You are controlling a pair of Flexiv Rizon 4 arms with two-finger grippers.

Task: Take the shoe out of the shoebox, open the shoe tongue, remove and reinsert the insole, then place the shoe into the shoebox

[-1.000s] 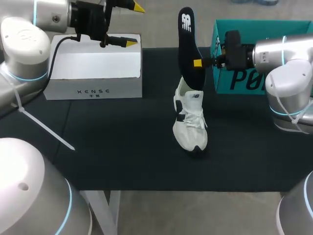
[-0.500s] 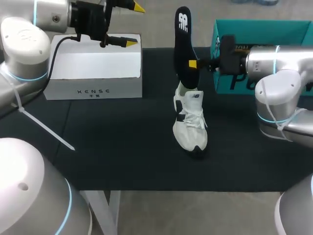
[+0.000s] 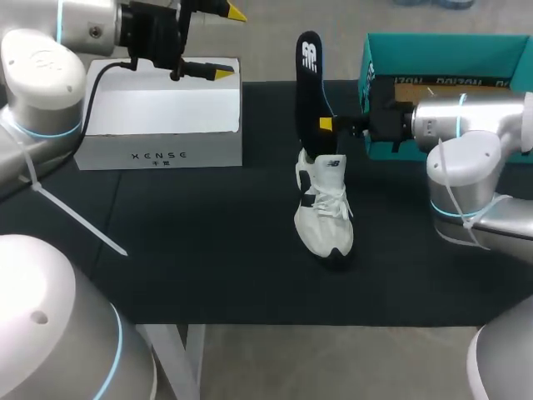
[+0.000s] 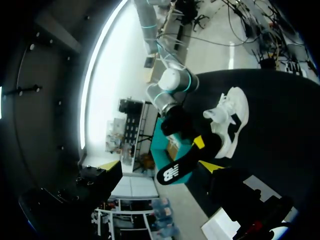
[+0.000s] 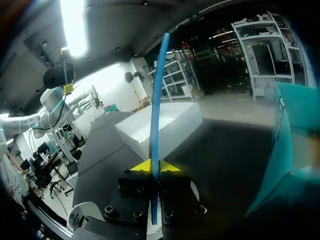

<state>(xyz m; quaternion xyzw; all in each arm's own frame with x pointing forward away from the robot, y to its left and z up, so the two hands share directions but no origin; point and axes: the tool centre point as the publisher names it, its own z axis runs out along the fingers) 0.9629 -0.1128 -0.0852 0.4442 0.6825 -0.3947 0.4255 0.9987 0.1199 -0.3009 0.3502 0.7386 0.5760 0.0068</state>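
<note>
Right pincer grips the insole (edge-on between its tips) above the shoe.

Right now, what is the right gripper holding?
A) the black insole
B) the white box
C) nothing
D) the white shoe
A: the right gripper is shut on the insole, which stands upright above the shoe on the table.

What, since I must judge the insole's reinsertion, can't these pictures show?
Head view: whether the insole reaches into the shoe; the insole hides the opening.
Head view: inside of the shoebox, partly behind the right arm.
Right wrist view: most of the shoe, behind the right gripper.
</note>
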